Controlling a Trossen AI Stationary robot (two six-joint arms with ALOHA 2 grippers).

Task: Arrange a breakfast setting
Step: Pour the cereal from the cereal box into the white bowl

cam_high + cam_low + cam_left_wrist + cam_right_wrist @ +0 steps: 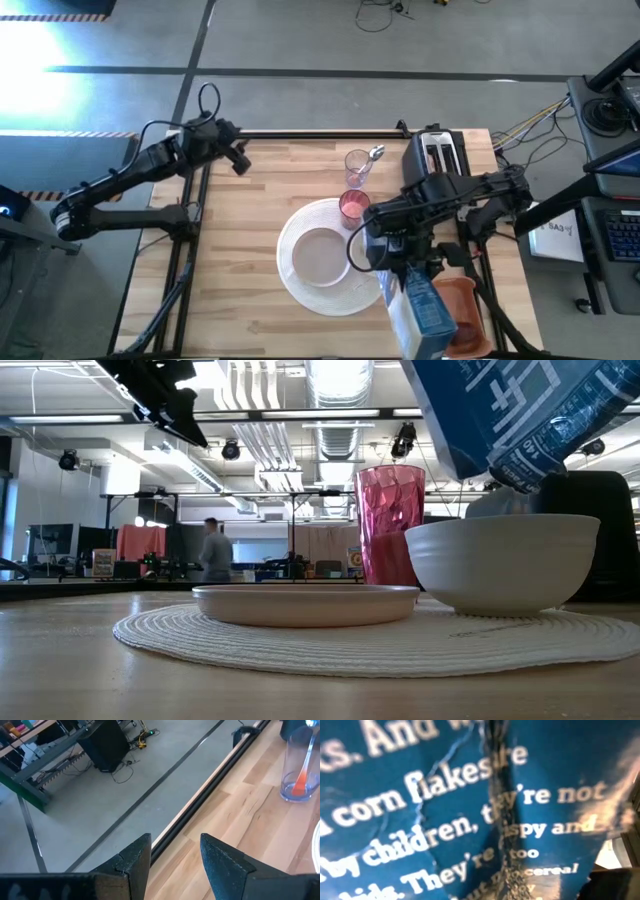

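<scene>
The blue cereal box [470, 810] fills the right wrist view, and its white print reads "corn flakes", "children, they're not", "crispy and" and "cereal"; the rest is blurred. In the high view the right gripper [392, 262] grips this box [425, 305], which tilts over the right part of the table with its open end toward the small white bowl [360, 250]. From table height the box [520, 410] hangs just above the bowl [502, 560].

One large round white plate [320, 256] lies on a round white woven mat [300, 285], with one bowl on the mat's right edge and one translucent pink cup [353, 206] at its far side. One clear glass [358, 163] stands farther back, beside one black toaster [438, 152]. An orange-red tray [462, 300] sits at the near right.

The left gripper [238, 160] hovers at the far left of the table, its fingers [135, 860] parted by a narrow gap and holding nothing.
</scene>
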